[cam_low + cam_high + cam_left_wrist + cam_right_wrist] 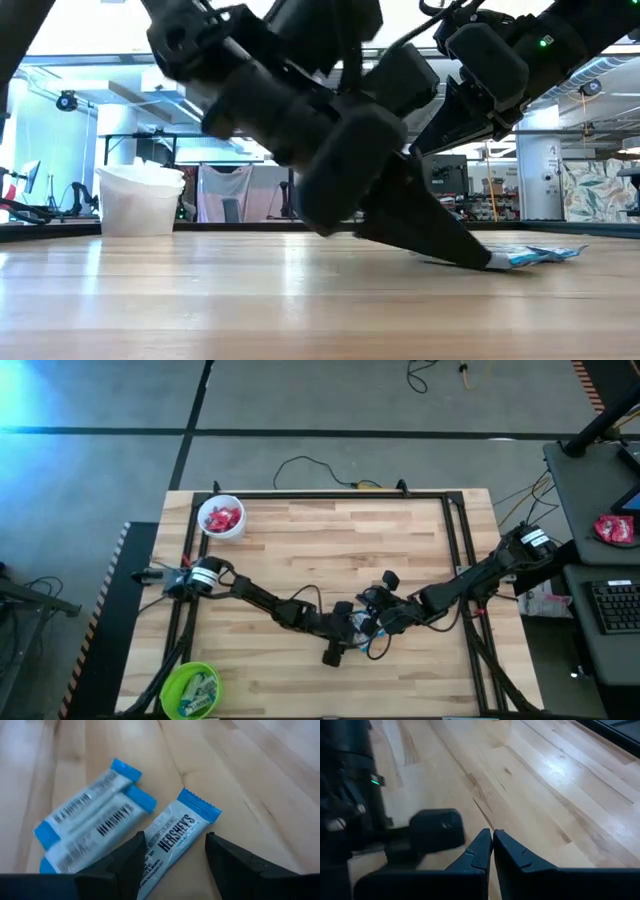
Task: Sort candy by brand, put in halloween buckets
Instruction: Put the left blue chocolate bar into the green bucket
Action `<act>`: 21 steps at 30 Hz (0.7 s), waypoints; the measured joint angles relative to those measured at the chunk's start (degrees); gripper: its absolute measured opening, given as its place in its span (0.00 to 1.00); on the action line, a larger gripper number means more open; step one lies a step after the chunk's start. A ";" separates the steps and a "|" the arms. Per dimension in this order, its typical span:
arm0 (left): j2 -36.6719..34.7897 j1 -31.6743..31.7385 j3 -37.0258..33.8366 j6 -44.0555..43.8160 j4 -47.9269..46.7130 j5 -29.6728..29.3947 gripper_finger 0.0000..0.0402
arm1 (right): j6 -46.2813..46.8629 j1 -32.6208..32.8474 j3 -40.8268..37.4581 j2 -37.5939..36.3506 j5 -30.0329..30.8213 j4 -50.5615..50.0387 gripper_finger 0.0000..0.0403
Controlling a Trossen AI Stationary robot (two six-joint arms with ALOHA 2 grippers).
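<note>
The left claw (175,865) stands open astride a slim light-blue-and-white wrapped candy bar (172,840) lying flat mid-tabletop; it looks light, thin and slippery, best pinched across its width. The right claw (492,852) is closed, empty.

Both arms crowd the table (420,540) centre (bare boards elsewhere, buckets (221,517) cornered).

My dark left arm reached in from the left toward the table's middle, and my left two-finger gripper (175,865) was tipped down at the surface, its fingers (125,862) spread apart. My dark right arm came in opposite, my right gripper (492,851) pinched closed just beside it.
</note>
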 joint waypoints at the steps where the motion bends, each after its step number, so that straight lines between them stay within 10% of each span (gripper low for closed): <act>1: -0.47 -0.57 -0.06 -1.42 -1.48 -0.52 0.48 | 0.00 0.00 0.00 0.00 0.02 -0.02 0.03; 14: -16.31 -12.67 -17.48 -26.34 -8.73 -26.22 0.48 | 0.00 0.00 0.00 0.00 0.00 0.00 0.03; 21: -25.30 -16.18 -33.04 -27.66 10.40 -31.51 0.58 | 0.00 0.00 0.00 0.00 0.00 -0.03 0.03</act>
